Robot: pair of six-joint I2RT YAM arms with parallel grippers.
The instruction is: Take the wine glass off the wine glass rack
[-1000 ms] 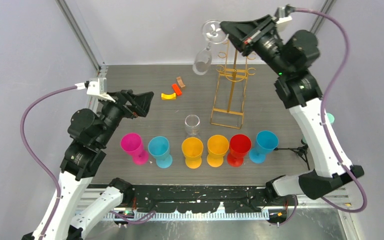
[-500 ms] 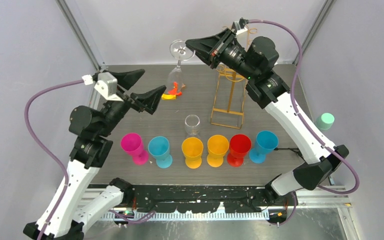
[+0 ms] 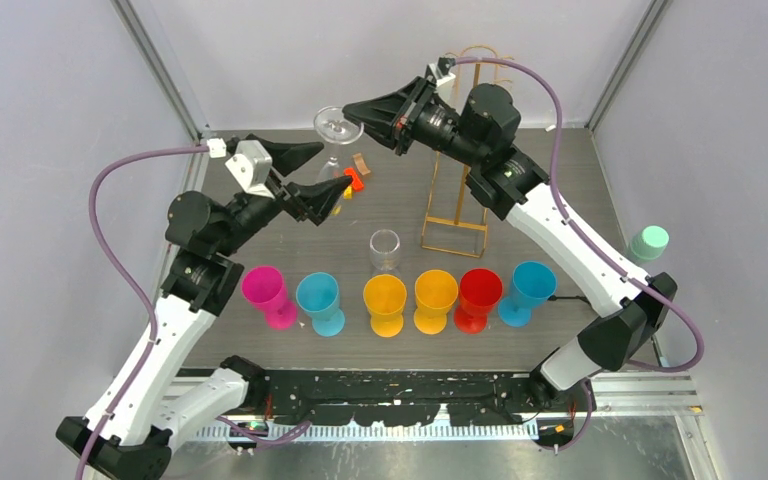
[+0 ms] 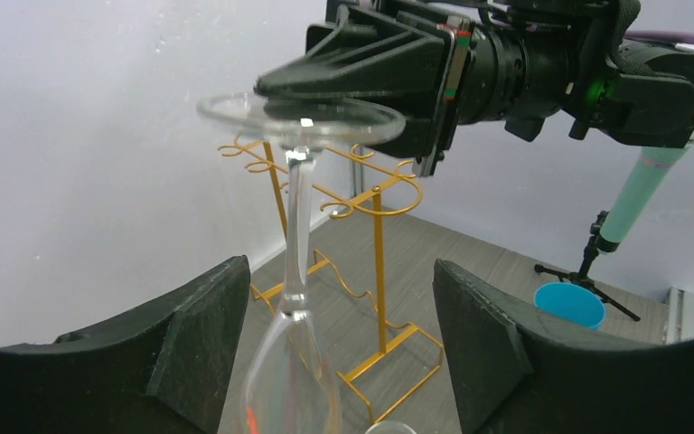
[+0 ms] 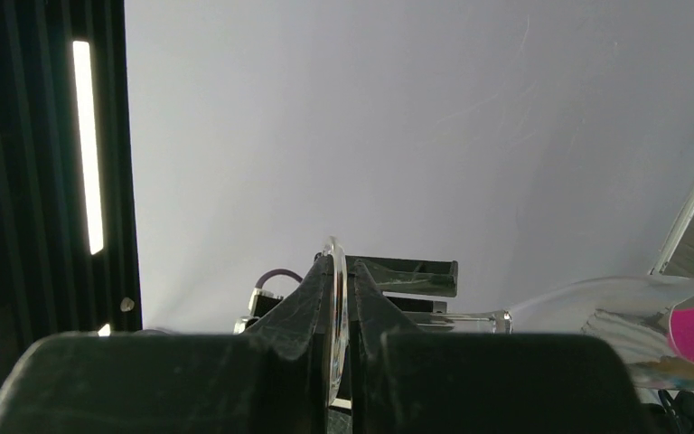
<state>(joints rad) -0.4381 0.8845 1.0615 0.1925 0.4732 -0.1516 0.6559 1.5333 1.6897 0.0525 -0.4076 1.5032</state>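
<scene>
Right gripper (image 3: 352, 108) pinches transparent stemmed wine glass (image 4: 295, 226), clear of gold wire rack (image 4: 379, 271); spread left gripper (image 4: 339, 307) should clasp it.

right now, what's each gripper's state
left gripper: open, fingers either side of the wine glass
right gripper: shut on the wine glass's foot

The wine glass (image 4: 296, 226) is clear, smooth, glossy glass, and the wine glass rack (image 4: 379, 271) behind it is thin shiny gold metal wire. My jaws look like matt black plastic, a little grainy. The table (image 3: 340, 250) has a dark matt wood-like grain; the cups (image 3: 386, 295) on it look like smooth plastic.
</scene>
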